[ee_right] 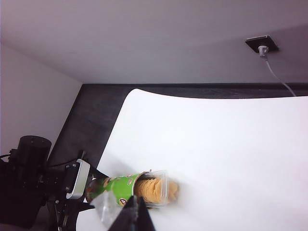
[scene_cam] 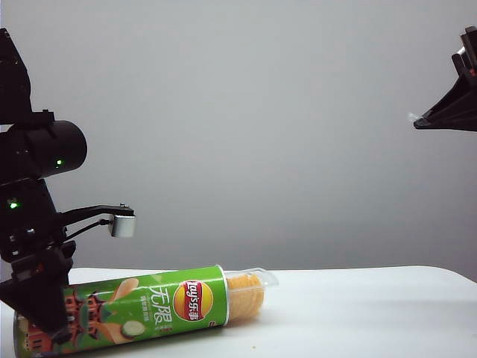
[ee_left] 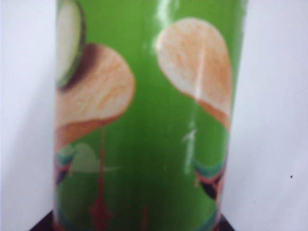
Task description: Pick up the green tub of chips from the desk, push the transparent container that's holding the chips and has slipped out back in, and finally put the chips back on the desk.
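Note:
The green tub of chips [scene_cam: 141,306] lies on its side on the white desk [scene_cam: 373,313], near the desk's left front. From its right end the transparent container [scene_cam: 257,282] sticks out, with the stacked chips [scene_cam: 244,296] inside. My left gripper [scene_cam: 46,317] is down over the tub's left part. In the left wrist view the tub [ee_left: 149,120] fills the frame, with dark fingertips [ee_left: 41,226] pressed against both its sides. My right gripper [scene_cam: 421,121] hangs high at the right, shut, a pale scrap at its tip. Its view shows tub [ee_right: 118,187] and container [ee_right: 156,188] far below.
A plain grey wall stands behind the desk. The right wrist view shows dark floor [ee_right: 96,110] beyond the desk's edge and a wall socket with a cable [ee_right: 262,45]. White desk [ee_right: 216,144] stretches out to the right of the container.

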Tool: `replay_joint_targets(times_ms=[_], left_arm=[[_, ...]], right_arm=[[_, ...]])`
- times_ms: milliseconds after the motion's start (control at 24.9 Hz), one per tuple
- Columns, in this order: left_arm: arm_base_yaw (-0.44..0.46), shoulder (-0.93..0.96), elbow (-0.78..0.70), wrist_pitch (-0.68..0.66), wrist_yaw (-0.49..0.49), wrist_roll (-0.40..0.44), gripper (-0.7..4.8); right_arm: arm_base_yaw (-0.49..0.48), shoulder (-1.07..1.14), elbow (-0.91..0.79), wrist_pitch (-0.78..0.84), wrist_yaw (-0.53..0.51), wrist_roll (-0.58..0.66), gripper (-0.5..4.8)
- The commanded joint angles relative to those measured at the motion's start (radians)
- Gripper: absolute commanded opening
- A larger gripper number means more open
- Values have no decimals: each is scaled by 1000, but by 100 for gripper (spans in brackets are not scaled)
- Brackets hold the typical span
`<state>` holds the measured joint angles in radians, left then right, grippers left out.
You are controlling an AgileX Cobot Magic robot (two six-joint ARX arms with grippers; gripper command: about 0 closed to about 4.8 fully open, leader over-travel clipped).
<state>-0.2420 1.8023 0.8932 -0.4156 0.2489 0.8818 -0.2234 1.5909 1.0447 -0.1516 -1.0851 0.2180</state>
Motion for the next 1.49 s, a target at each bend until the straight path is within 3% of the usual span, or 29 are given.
replay_joint_targets(times_ms=[40,281,322,362,402,603,723,884,1045,1246,1286,1366,1487], left_arm=[[-16,-10,3,3,-3,1,279],[-84,-76,3,5,-10,1,280],[-109,-113,3,4,-10,1,280],[-134,-148,3,9,-16,2,280],[-147,-170,3,17,-18,1,280],[-184,-272,12,56,-18,1,280],[-189,-307,36,57,14,-3,280],[-189,-314,52,50,29,-4,280],[-189,-313,52,23,36,-9,279],[-189,-313,52,21,52,-26,279],[-189,-313,52,21,61,-27,279],[-190,-313,52,22,96,-53,279],[-190,-313,52,21,100,-56,279]], right_arm=[[6,-4,3,5,-5,-16,-1],[6,23,3,-6,-72,-17,0],[6,40,3,-19,-100,-18,23],[6,53,3,-41,-102,-40,82],[6,61,3,-58,-107,-61,95],[21,78,1,-150,-134,-153,97],[67,79,1,-215,-190,-232,127],[143,79,1,-218,-203,-250,176],[221,79,1,-206,-200,-252,176],[256,79,1,-208,-183,-252,157],[256,79,1,-209,-182,-252,125],[255,79,1,-211,-169,-252,3],[255,79,1,-210,-171,-252,-6]])
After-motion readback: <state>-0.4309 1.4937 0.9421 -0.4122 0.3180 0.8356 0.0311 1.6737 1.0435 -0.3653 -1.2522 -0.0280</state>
